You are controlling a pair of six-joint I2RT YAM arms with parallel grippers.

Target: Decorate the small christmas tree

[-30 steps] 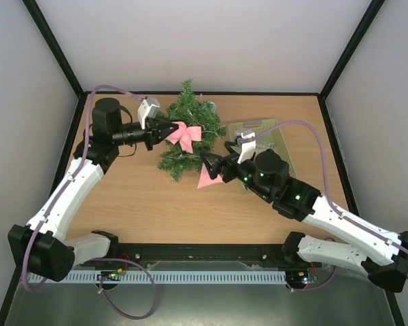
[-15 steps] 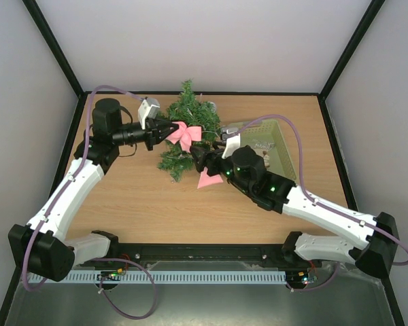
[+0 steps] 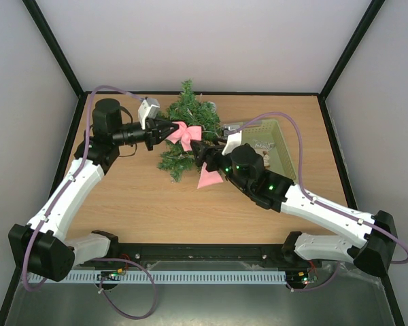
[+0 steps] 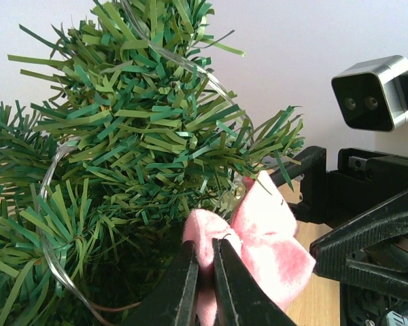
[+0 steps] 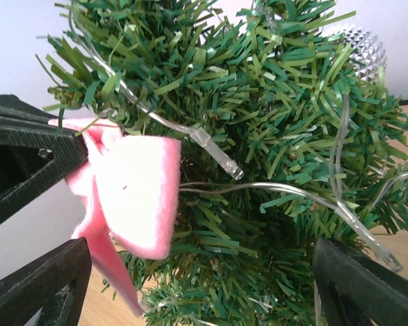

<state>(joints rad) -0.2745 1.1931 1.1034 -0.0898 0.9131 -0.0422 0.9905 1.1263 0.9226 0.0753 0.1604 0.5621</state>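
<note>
The left tool (image 3: 166,132) is clamping a pink felt bow (image 3: 185,134) against the small bristly green christmas tree (image 3: 190,109), the right tool (image 3: 204,158) gaping apart.

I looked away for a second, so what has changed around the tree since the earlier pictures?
The right gripper edged closer to the small christmas tree, jaws open, its arm clearing the basket. The left gripper kept the pink bow pinched at the tree.

Even bright overhead light, soft shadows, wrist close-ups sharp
</note>
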